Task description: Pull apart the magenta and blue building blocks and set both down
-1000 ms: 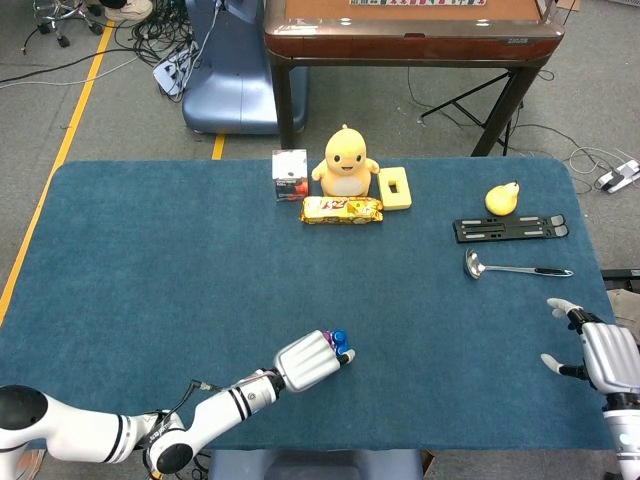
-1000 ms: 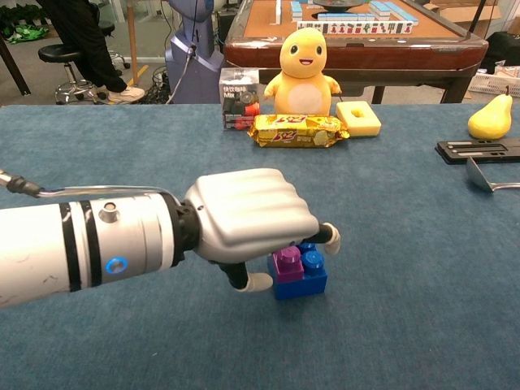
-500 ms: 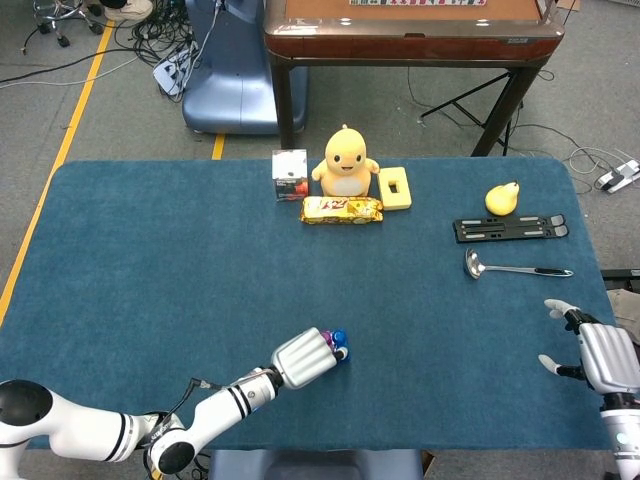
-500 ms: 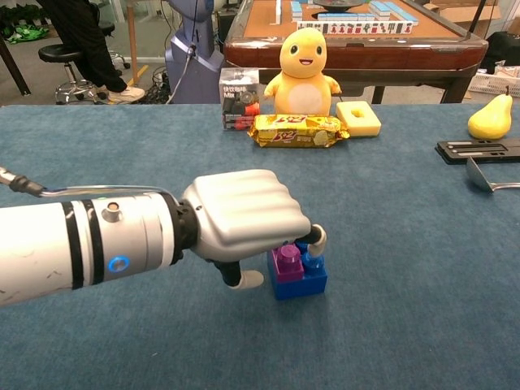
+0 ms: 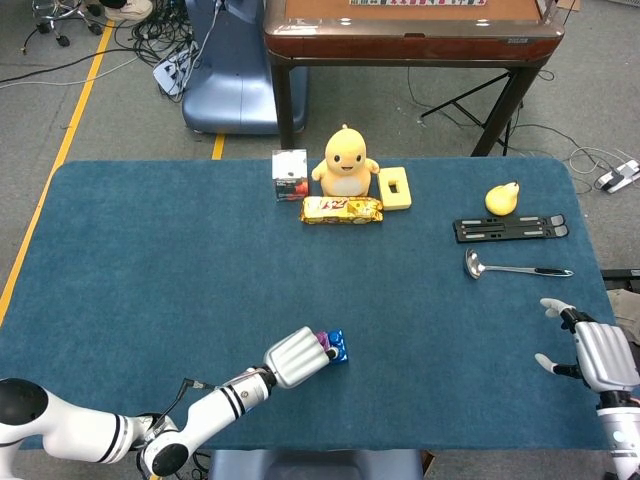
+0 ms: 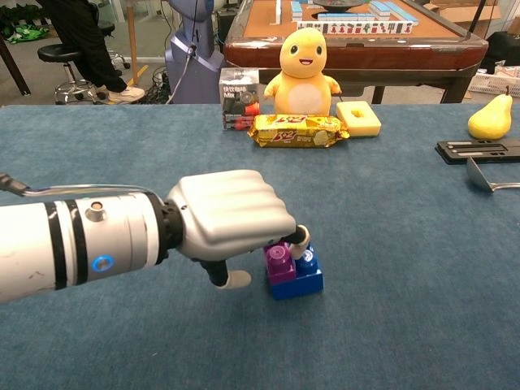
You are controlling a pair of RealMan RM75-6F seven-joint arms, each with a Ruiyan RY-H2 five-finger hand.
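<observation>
Magenta block (image 6: 280,262) stacked on blue block (image 6: 297,279), near worktop (image 5: 150,260) front edge: your left hand (image 6: 231,218) curls over them, grip unclear, while your right hand (image 5: 600,355), spread and empty, sits well apart.

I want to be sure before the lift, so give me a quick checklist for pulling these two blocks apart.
1. Left robot hand on the blocks: ok, fingers curl over them.
2. Firm grip: cannot tell, contact is hidden.
3. Magenta block and blue block joined: ok, still stacked on the table.
4. Right robot hand ready: not ok, far off at the table's right edge, holding nothing.
5. Space around the blocks: ok, the snack bar is far back.
</observation>
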